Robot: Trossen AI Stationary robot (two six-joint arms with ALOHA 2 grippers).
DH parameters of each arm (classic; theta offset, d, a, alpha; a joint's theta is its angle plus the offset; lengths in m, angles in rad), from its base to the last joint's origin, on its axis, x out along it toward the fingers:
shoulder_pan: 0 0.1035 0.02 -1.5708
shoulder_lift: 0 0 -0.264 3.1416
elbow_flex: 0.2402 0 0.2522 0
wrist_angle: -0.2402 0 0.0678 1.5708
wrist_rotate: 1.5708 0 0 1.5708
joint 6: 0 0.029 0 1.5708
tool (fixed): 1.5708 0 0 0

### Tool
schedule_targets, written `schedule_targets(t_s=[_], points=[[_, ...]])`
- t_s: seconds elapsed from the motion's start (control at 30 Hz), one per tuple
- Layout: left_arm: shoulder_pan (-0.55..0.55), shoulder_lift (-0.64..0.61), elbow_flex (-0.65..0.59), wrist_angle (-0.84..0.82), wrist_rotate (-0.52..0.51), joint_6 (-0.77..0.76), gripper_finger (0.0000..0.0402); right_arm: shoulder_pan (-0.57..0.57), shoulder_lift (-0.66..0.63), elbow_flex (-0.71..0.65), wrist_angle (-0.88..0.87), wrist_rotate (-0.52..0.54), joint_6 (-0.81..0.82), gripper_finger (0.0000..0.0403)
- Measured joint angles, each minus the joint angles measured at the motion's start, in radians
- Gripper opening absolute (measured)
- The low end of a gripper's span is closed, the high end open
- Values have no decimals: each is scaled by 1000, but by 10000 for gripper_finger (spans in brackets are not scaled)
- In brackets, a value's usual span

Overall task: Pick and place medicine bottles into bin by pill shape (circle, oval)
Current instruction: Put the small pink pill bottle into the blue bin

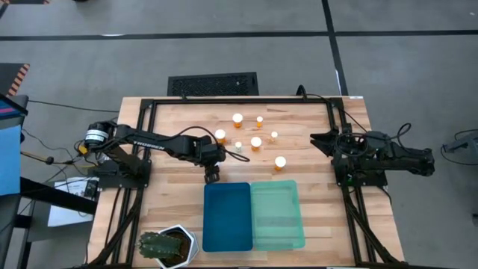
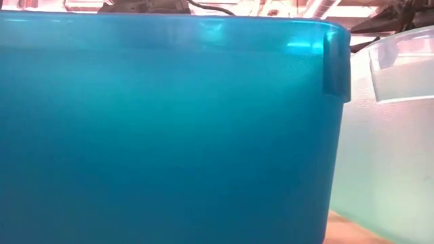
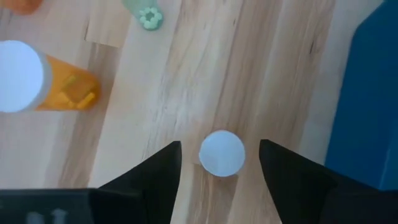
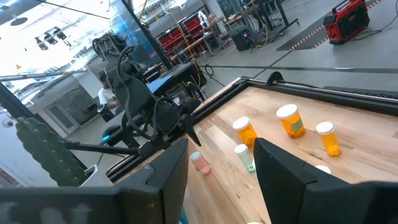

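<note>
Several medicine bottles, orange with white caps [image 1: 256, 142], stand on the far middle of the wooden table. My left gripper [image 1: 212, 176] points down just beyond the blue bin's [image 1: 227, 217] far left corner. In the left wrist view its fingers [image 3: 219, 144] stand open on either side of a small bottle's round white cap [image 3: 221, 153], with a gap at each side. That bottle stands upright on the wood. The mint green bin [image 1: 277, 214] lies right of the blue one. My right gripper [image 1: 317, 140] waits open at the table's right edge, nothing between its fingers [image 4: 221, 143].
A wider orange bottle [image 3: 37, 81] and a small greenish vial [image 3: 149, 15] stand just beyond the left gripper. A spiky green plant in a white pot [image 1: 168, 246] is at the near left. The black frame rail [image 1: 239, 101] borders the table. Bare wood lies left of the blue bin.
</note>
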Motion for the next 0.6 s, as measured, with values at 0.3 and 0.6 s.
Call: schedule_targets(t_s=[0.3,0.6], points=[[9,5,0,0,48,-1,263,0,0,0,0,0,0,191],[-4,37,1,15,-6,3,274,2,0,0,-17,0,3,192]])
